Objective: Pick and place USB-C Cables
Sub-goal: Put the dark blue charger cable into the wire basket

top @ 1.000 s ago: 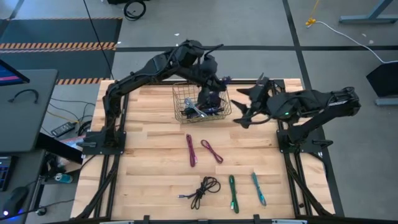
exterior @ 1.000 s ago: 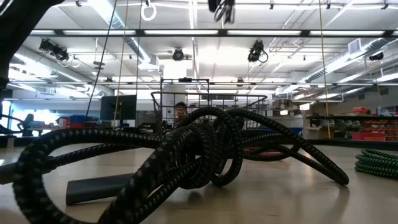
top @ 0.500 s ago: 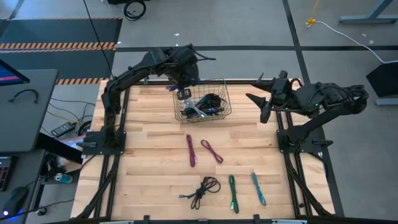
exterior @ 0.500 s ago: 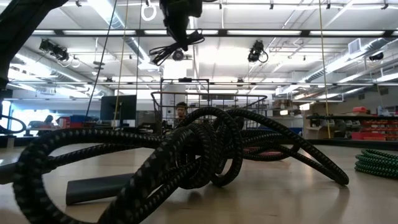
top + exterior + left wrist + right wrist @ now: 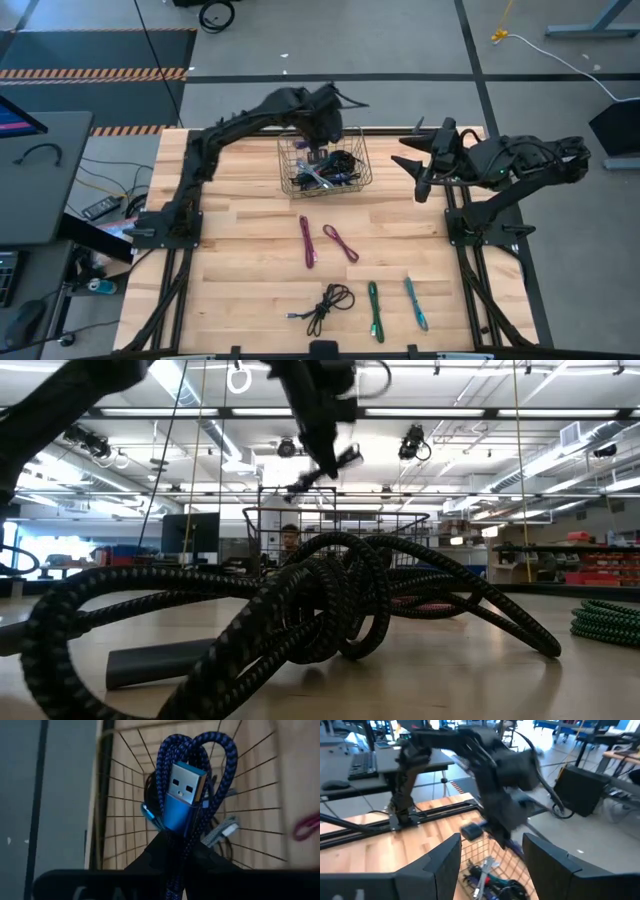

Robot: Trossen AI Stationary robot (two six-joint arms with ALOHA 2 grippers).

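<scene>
- The left hand (image 5: pixel 318 150) pinches a folded blue cable (image 5: pixel 192 785) above the wire basket (image 5: pixel 296 172) at the bench's (image 5: pixel 240 270) far edge.
- Risk: the loops may snag the basket rim and spill out.
- The left arm reaches over, wrist pointing down.
- The right hand (image 5: pixel 424 168) waits open near the far right corner.

Grey floor (image 5: pixel 560 100), hazard-striped edge (image 5: pixel 90 72), bright ceiling strip lights (image 5: pixel 330 412)

wire basket (image 5: pixel 358 172), wooden table (image 5: pixel 240 250)
</scene>
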